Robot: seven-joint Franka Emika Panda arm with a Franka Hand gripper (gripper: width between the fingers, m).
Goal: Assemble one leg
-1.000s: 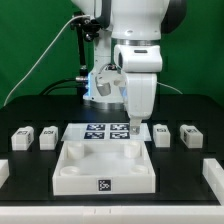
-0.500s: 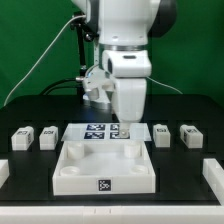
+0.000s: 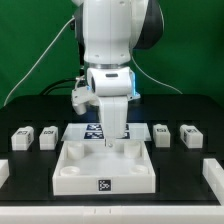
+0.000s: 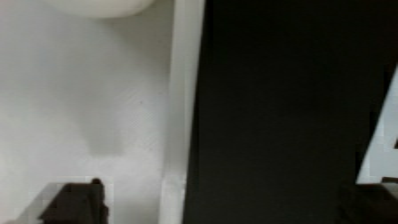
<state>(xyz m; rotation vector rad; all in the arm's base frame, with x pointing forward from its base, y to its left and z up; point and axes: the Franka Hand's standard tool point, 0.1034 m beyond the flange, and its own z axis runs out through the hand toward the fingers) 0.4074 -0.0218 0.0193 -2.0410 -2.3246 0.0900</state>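
So the gripper is hanging low over the back edge of the tray, right in front of the marker board, and it's carrying nothing. In the wrist view the two fingers sit wide apart, with only the tray's white wall and the black table showing between them. The legs are all lying loose on the table beside the tray, two off its side on the exterior view's left and two on the exterior view's right, and none of them touch it. The nearest leg is the one just beside the tray's back corner on the exterior view's right. My guess is these handle easy: small hard plastic blocks, light and stiff, so they won't squash. The smooth faces could slip or twist if pinched off-centre, though. I'd close squarely on two opposite flat sides around the middle and keep the tagged face clear of the fingers.
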